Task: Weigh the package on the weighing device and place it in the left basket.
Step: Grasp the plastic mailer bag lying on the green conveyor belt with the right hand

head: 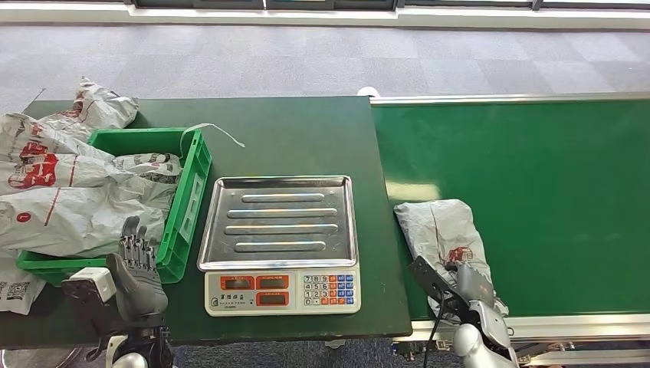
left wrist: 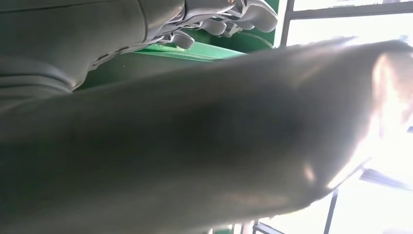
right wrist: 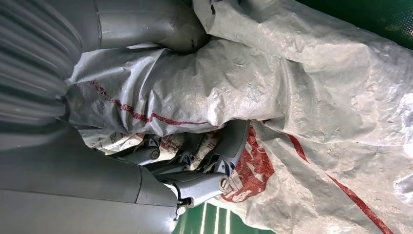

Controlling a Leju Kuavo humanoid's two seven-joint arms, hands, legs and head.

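Head view: my right hand (head: 469, 285) grips the grey package (head: 444, 234) on the green conveyor (head: 536, 192); my left hand (head: 138, 268) hangs empty, fingers apart, beside the parcel-filled green basket (head: 192, 192). Right wrist view: fingers (right wrist: 229, 146) curl into the package (right wrist: 292, 97).

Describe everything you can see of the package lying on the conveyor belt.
The package is a soft grey plastic mailer bag, crumpled and wrinkled, with red printing and thin red lines on it. It lies flat on the green conveyor belt, near the belt's edge next to the scale, lengthwise toward the robot. The right hand is at its near end; in the right wrist view the thumb presses the film from one side and the darker fingers dig in from the other, bunching it between them.
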